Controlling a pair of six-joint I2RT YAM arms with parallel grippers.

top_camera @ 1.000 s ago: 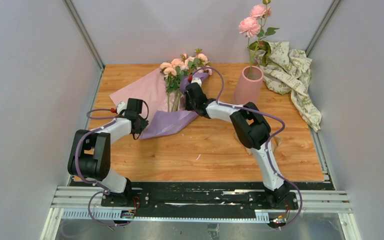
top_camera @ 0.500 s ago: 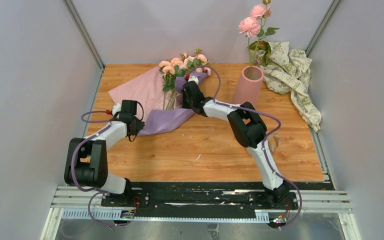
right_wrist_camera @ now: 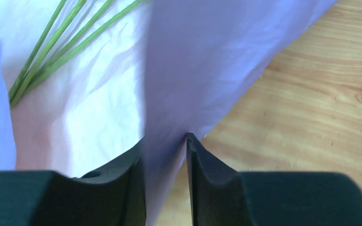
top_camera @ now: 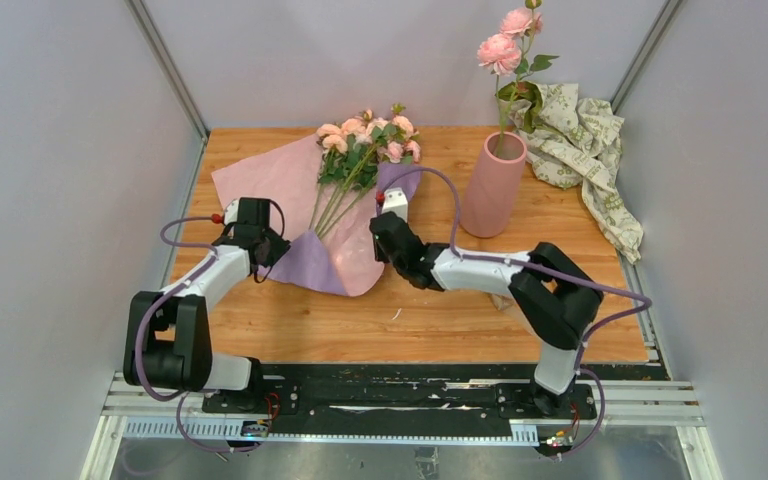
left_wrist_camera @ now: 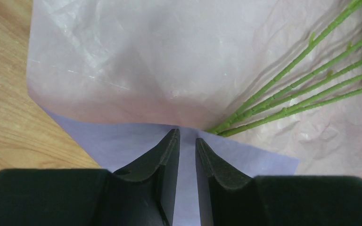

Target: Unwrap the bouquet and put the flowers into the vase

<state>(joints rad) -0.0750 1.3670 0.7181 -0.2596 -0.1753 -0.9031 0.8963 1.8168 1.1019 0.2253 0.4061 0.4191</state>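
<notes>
1. Bouquet (top_camera: 345,215) lay at mid-table, left of the vase (top_camera: 490,185) and apart from it. The lilac wrap (top_camera: 332,262) was spread open with its pink side up. The flowers (top_camera: 370,135) were at the far end, with the stems (top_camera: 335,205) fanned bare on the sheet.
2. Right gripper (right_wrist_camera: 165,140): fingers parted, with a raised fold of the wrap's right edge standing loose in the gap, not pinched.
3. Left gripper (left_wrist_camera: 187,135): tips nearly together over the wrap's near-left corner. I could not tell whether the sheet was nipped or merely lay beneath.
4. Judgement: unwrapping was nearly complete.
   - Lay the right flap flat, clear of the stems.
   - Hold the left corner down so the sheet does not follow.
   - Take the stems together low down where they converge, never by the blooms.
   - The vase already held a tall pink stem (top_camera: 505,50), so the bunch should go in upright beside it.
5. Views:
   - Only the top view showed the vase, the blooms and the patterned paper (top_camera: 585,140).
   - Left wrist view showed the stems converging just beyond the fingertips.
   - Right wrist view showed the fold between the jaws, which the arm hid from above.
</notes>
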